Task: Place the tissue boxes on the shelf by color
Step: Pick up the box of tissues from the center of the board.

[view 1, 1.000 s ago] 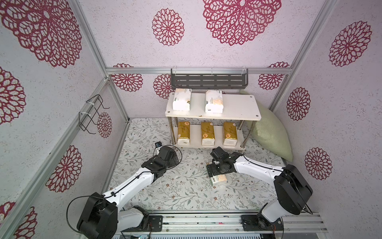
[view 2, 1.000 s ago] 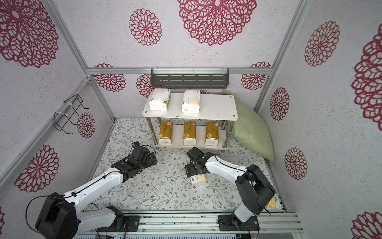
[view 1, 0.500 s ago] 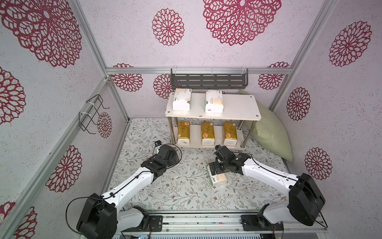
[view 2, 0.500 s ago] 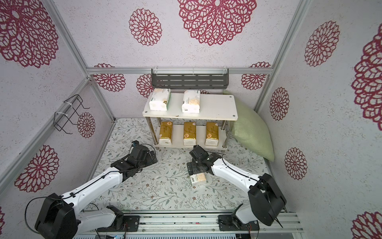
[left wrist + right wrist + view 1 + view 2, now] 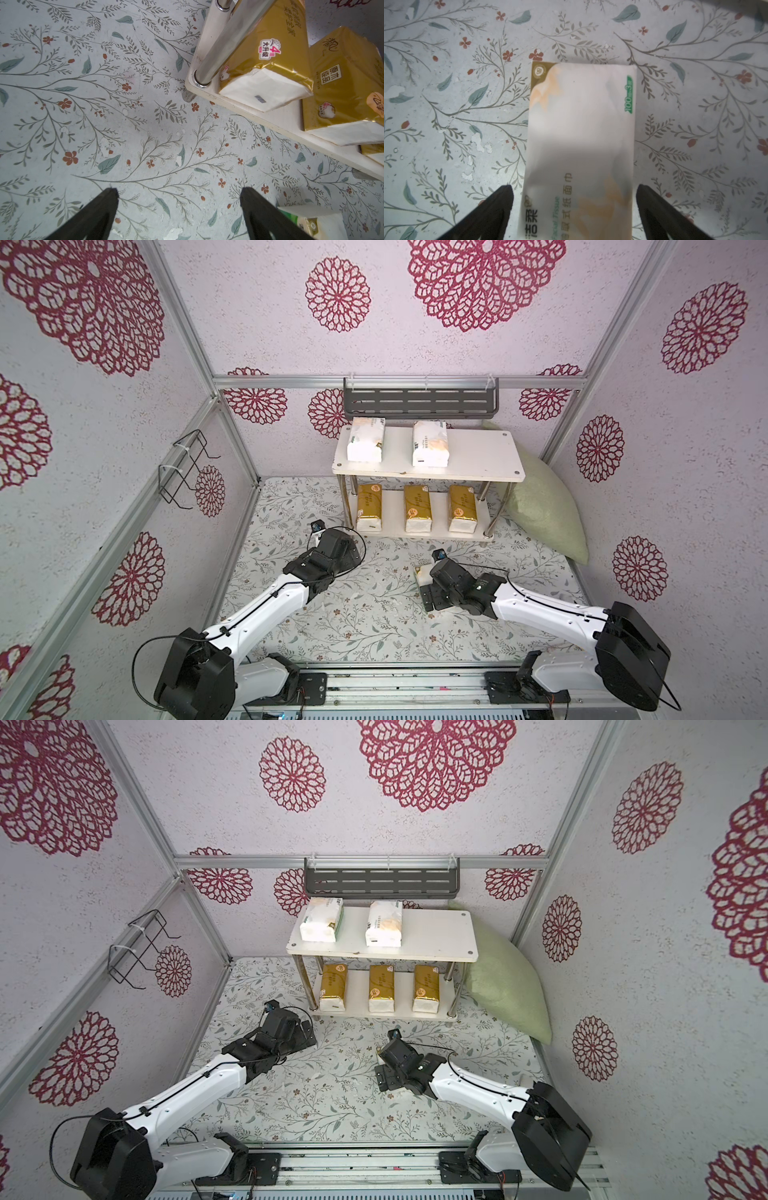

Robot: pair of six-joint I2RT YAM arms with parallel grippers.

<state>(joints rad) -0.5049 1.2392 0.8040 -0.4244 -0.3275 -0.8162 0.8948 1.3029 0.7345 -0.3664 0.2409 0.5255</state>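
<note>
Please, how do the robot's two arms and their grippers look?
The left arm and right arm have smooth white shells, black joints and black shoulder housings. Thin black cables loop along both. The left gripper and right gripper are black, each with two tapering fingers.

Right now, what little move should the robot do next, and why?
Probably lower the right gripper over the white tissue pack: its open jaws are still above it on the floor, and the shelf's top board has room beside two white packs.
</note>
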